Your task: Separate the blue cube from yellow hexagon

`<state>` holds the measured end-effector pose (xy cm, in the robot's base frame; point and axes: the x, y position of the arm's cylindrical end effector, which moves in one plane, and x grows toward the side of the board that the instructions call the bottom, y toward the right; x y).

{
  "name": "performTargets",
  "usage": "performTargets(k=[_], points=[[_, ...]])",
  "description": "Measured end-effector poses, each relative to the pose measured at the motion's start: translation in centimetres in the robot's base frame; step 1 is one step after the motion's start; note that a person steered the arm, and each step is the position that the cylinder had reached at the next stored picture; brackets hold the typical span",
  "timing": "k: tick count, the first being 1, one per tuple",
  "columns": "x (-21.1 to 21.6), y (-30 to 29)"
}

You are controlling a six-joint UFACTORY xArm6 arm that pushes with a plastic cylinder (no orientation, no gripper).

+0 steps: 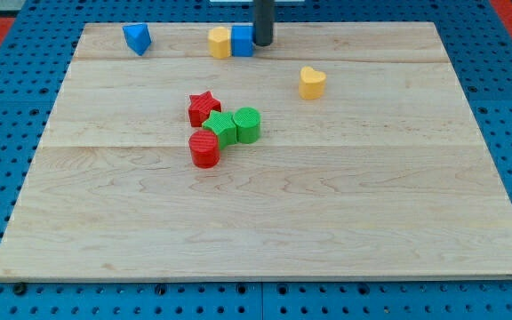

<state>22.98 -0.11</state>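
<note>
The blue cube point(242, 41) sits near the board's top edge, touching the yellow hexagon point(220, 42) on its left. My tip point(262, 43) is pressed against the blue cube's right side. The dark rod rises out of the view's top.
A yellow heart point(312, 82) lies right of centre. A blue triangular block point(137, 37) is at the top left. A red star point(204, 108), green star point(221, 128), green cylinder point(247, 124) and red cylinder point(205, 149) cluster mid-board. The wooden board point(265, 222) ends just above the pair.
</note>
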Motion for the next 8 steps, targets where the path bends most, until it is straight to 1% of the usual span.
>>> performTargets(k=[1,2,3,4,5,6,7,8], points=[[-1.4,-1.0],[-1.5,-3.2],[-3.6,-2.7],[-3.8,-8.4],[-3.2,-11.4],[-0.7,-11.0],[-0.7,-4.6],[-0.7,-1.2]])
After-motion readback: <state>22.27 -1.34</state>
